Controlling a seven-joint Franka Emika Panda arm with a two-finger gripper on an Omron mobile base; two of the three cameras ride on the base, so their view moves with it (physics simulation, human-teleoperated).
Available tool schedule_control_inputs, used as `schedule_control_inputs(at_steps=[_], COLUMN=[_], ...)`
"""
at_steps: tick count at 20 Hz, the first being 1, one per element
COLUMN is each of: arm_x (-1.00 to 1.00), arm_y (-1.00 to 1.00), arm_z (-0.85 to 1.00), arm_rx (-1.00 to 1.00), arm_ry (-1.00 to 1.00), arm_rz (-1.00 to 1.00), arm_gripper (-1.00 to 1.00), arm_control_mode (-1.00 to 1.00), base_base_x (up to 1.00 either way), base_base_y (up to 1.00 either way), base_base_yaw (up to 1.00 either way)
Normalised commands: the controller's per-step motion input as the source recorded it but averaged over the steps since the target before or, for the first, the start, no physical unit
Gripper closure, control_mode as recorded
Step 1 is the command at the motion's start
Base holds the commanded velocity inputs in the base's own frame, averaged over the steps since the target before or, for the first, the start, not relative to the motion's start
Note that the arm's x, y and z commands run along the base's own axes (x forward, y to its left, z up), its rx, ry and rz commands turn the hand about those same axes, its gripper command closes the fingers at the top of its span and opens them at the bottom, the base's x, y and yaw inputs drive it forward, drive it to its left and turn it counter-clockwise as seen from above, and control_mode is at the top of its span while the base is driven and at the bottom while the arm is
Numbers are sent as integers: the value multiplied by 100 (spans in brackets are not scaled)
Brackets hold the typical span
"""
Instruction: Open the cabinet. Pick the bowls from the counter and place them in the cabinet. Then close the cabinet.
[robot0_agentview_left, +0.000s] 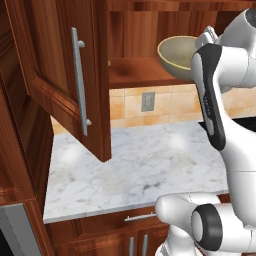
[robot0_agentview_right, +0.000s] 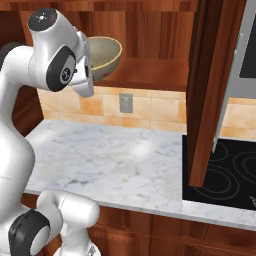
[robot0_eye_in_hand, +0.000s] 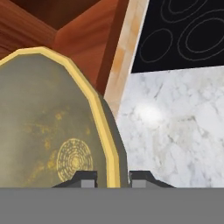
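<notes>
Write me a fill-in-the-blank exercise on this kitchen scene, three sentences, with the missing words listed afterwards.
1. The end effector grips the deep olive-tan ceramic bowl by its tan-yellow ____.
2. Both raised-panel doors of the reddish-brown wooden wall cabinet stand ____.
3. Beside the white marble counter, under the cabinet's right door, lies a black ____.

Missing words: rim; open; stovetop

The arm (robot0_agentview_left: 215, 95) hides part of the bowl (robot0_agentview_left: 176, 55) in the cabinet (robot0_agentview_left: 145, 45)
</notes>
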Motion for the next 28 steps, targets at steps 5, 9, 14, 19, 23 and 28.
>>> schedule_control_inputs(at_steps=[5,9,14,19,23,28], arm_x=[42,26,19,25,40,45], arm_y=[0,-1,-1,-2,-1,0], arm_z=[0,-4,-18,-16,-1,0], arm_rx=[0,0,0,0,0,0], arm_ry=[0,0,0,0,0,0], arm_rz=[2,2,2,2,2,1], arm_gripper=[100,100,100,100,100,100], arm_control_mode=[-100,-100,-100,-100,-100,-100], base_base_x=[0,0,0,0,0,0], base_base_y=[0,0,0,0,0,0], base_base_yaw=[0,0,0,0,0,0])
